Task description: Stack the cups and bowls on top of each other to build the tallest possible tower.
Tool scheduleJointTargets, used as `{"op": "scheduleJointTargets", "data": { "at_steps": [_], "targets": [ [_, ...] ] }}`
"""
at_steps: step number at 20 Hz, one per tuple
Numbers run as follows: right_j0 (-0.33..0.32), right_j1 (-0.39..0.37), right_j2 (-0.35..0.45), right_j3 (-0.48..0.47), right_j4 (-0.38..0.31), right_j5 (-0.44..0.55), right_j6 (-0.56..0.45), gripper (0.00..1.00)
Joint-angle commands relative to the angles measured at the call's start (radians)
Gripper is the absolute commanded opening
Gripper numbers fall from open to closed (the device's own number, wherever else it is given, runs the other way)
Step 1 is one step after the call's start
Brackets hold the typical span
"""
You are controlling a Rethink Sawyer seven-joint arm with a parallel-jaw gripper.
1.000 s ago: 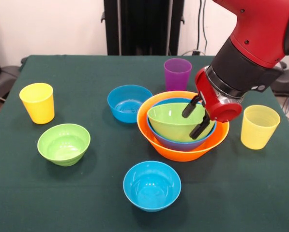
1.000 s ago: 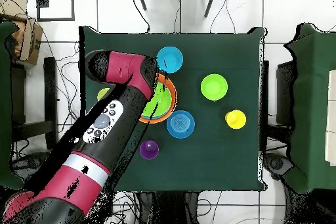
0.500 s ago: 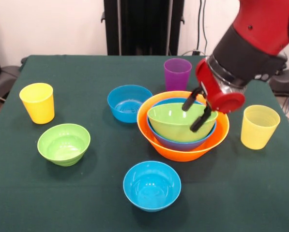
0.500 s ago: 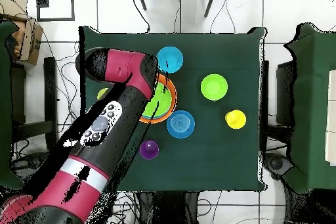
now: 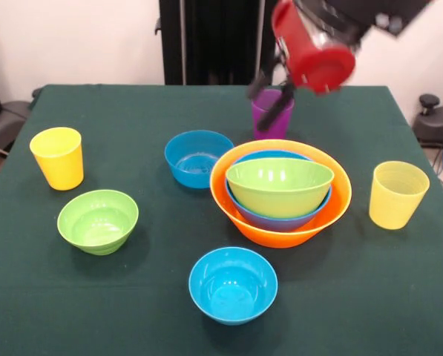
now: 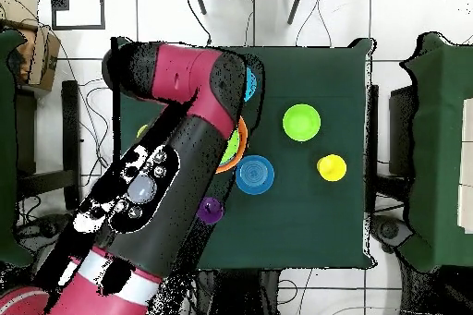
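Front view shows what overhead can't: gripper (image 5: 271, 87) raised up high, above/in front of the purple cup (image 5: 271, 117), its dark fingers (image 5: 286, 95) motion-blurred, so can't tell how far apart they are; nothing visibly held. Overhead view: arm (image 6: 157, 182) covers most of the tower & the gripper itself; only slivers of the orange & green bowls peek out beside it.

Tower so far, front view: orange bowl (image 5: 280, 228) at base w/ large blue bowl (image 5: 277, 219) nested in it, medium green bowl (image 5: 279, 185) inside that. Green bowl looks empty.

Rest sit apart on the green tabletop (image 5: 132, 297), all upright & empty: small blue bowl (image 5: 198, 158) just beside tower's left rim, 2nd small blue bowl (image 5: 233, 285) nearer camera, small green bowl (image 5: 98, 221) at left, opaque yellow cup (image 5: 57, 157) far left, ribbed pale yellow cup (image 5: 398, 194) to the right. Purple cup stands behind tower.
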Motion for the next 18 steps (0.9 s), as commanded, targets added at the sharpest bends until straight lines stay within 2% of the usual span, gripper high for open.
{"op": "scheduleJointTargets", "data": {
  "at_steps": [1, 8, 18],
  "targets": [
    [-0.050, -0.102, 0.089, -0.058, -0.113, 0.142, -0.265, 1.00],
    [-0.046, -0.120, 0.126, -0.014, -0.169, 0.078, -0.234, 1.00],
    [-0.030, -0.044, 0.129, -0.017, -0.226, -0.009, -0.120, 1.00]
  ]
}}
